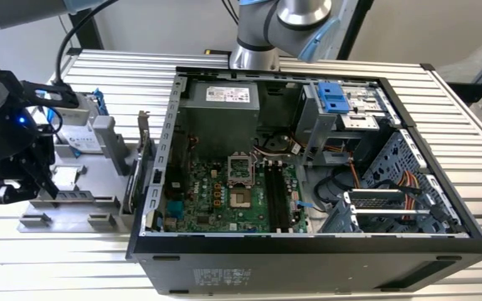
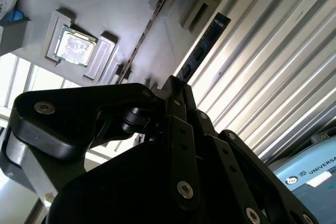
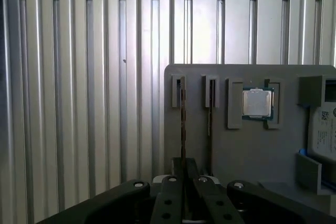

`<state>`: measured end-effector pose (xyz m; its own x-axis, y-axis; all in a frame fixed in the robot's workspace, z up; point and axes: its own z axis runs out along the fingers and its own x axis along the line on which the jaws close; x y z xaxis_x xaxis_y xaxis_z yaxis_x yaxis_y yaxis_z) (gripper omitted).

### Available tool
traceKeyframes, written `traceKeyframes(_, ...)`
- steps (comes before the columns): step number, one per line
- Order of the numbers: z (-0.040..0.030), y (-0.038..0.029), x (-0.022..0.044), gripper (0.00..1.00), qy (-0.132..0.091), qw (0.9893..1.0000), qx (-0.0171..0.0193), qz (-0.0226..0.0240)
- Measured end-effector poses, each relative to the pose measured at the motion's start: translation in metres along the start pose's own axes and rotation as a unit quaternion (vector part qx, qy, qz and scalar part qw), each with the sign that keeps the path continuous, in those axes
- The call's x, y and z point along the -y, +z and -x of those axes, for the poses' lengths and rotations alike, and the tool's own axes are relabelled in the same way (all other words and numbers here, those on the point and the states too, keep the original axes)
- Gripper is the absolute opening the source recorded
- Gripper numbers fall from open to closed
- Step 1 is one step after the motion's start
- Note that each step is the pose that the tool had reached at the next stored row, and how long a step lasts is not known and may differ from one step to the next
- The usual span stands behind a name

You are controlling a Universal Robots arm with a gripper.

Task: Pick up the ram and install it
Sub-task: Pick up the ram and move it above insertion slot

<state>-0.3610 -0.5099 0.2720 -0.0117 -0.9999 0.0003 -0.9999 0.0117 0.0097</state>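
Slatted metal counter [image 1: 467, 125] carries an open computer case [image 1: 308, 251] across its middle. Gray parts tray [image 3: 252, 150] sits near the counter's edge at the exterior view's left. My gripper [image 3: 182, 170] is over the tray, pinched almost closed on the ram [image 2: 202, 45]. Ram hangs on edge, lifted clear of the slot block on the tray's edge. Processor chip [image 3: 256, 103] sits in a tray pocket nearby.

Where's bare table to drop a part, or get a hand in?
Bare ribbed table on the exterior view's right of the computer case, and between the grey tray and the table's near edge. Crowded: the tray, where the gripper is shut on the ram, and inside the case.
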Motion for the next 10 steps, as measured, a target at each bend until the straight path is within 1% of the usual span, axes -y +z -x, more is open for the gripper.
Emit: traceKeyframes(10,0.0000,-0.0064,-0.0001,0.00,0.000,1.0000,0.0000,0.0000)
